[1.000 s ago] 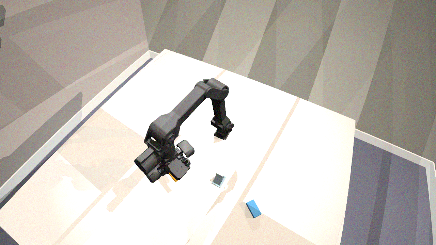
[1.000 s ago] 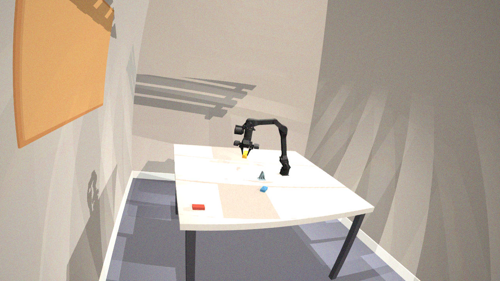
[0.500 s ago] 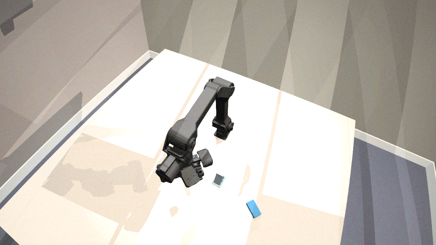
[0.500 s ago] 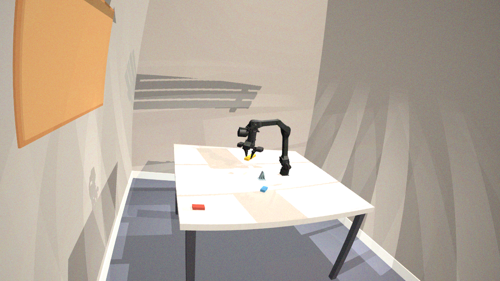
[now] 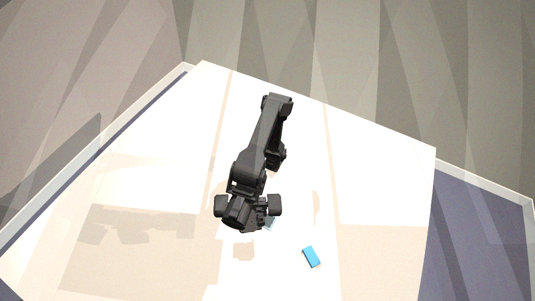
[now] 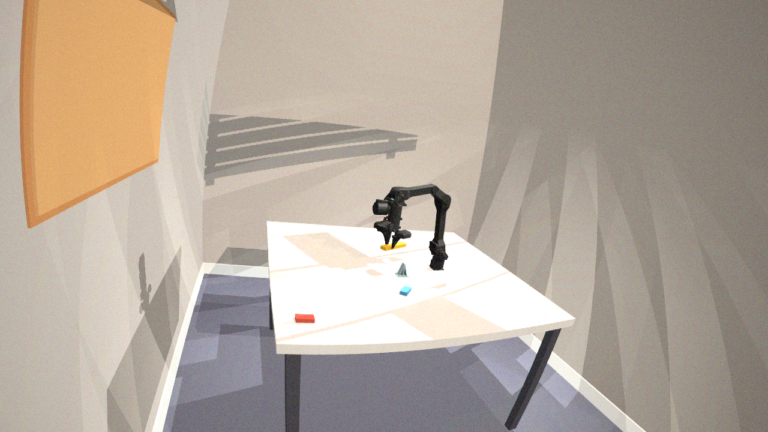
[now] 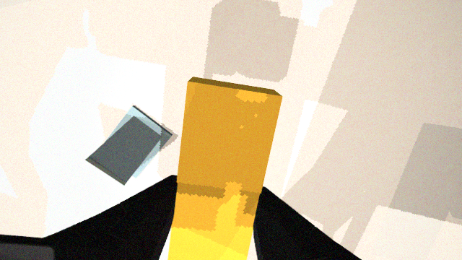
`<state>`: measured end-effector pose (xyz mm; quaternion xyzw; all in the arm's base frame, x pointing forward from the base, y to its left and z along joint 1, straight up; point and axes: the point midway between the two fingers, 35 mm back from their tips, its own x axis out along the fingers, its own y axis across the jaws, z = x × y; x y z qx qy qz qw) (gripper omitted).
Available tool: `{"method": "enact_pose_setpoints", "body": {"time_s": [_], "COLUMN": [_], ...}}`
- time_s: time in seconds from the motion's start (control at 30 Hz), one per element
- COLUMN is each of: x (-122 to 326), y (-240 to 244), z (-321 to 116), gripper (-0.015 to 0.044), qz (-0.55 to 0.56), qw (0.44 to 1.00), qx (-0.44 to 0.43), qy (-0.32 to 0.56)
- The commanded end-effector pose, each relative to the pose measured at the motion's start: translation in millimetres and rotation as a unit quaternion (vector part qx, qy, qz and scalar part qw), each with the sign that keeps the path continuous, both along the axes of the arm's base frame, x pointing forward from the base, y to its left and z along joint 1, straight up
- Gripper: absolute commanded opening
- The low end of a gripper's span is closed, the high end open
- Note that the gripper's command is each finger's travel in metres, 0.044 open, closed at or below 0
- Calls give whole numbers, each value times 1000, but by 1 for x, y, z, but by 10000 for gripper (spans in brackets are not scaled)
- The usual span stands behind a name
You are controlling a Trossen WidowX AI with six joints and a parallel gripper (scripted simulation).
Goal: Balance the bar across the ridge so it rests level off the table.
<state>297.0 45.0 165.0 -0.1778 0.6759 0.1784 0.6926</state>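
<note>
The yellow bar [image 7: 227,144] is being gripped by the tool [image 7: 214,202], its middle being pinched between the two dark fingers in the wrist view while one end is being held out ahead, clear of the surface [image 7: 58,90]. Just to the left of the bar in that view, and lower down, the grey ridge [image 7: 128,146] is being seen from above, standing on the surface apart from the bar and turned at an angle to it. In the exterior view the bar [image 6: 393,246] is being carried roughly level under the tool [image 6: 392,236], above the surface [image 6: 343,317] and not resting on anything, with the ridge [image 6: 401,269] standing nearer the camera and lower, separate from it. A blue block [image 6: 405,291] is being left lying nearer still, and a red block [image 6: 304,318] near the front left edge of the surface. In the top view the tool [image 5: 258,217] is being held over the ridge [image 5: 270,223], of which only a pale corner is being shown beside the wrist, the bar itself being hidden there; the blue block [image 5: 311,256] is lying well apart to the right
</note>
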Motion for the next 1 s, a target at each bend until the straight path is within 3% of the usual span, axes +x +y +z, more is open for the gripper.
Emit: {"method": "enact_pose_setpoints", "body": {"time_s": [0.0,0.43,0.97], "x": [-7,-36,-37], "y": [14,53,53], "z": [1,-1,-22], "gripper": [0,0,0], "qz": [-56,-259,-265], "qw": [998,966,964], "qx": [1,8,8], "qy": [-3,0,0]}}
